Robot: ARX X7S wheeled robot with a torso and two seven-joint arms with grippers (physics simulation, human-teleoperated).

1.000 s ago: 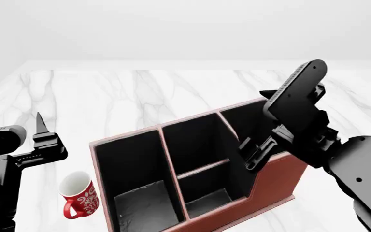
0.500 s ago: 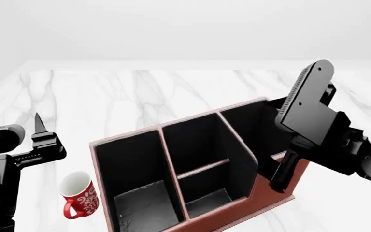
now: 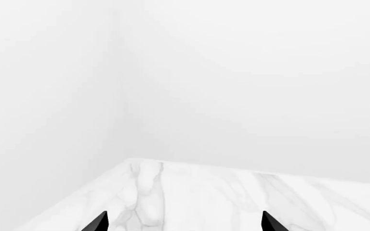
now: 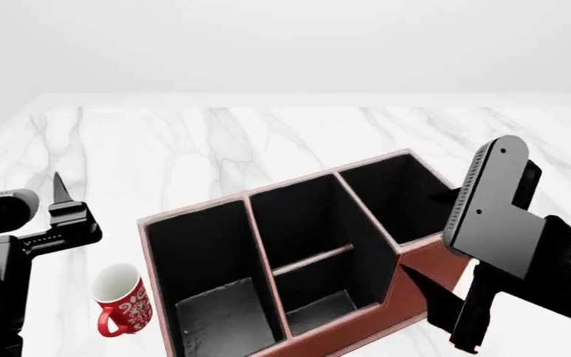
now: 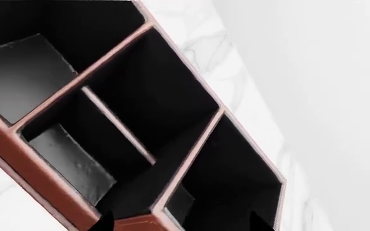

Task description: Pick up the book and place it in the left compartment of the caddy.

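The book could not be made out in any view, so its whereabouts could not be told.

Left wrist view: the left hand (image 3: 183, 222) showed only two dark fingertips (image 3: 100, 222) set wide apart with nothing between them, above the bare marble surface (image 3: 191, 192).

Head view: the caddy (image 4: 419, 268) stood on the surface with the red mug (image 4: 122, 301) just beside its left wall. The left compartment (image 4: 206, 260) showed a grey patch at its bottom, which may have been lining or an object; this could not be decided. The right hand (image 4: 449, 312) hung at the caddy's front right corner, outside its walls, fingers pointing down. The left hand idled well left of the caddy.

Right wrist view: the right hand's tips stood wide apart, gripping nothing, over the caddy's divider walls.

Progress, as a judgement: neither hand carried the book, so either placement was finished or no grasp had begun.

Against the frame one second earlier, the right arm had swung from above the tall right bay down to the front corner; caddy, mug and left hand lay unchanged.
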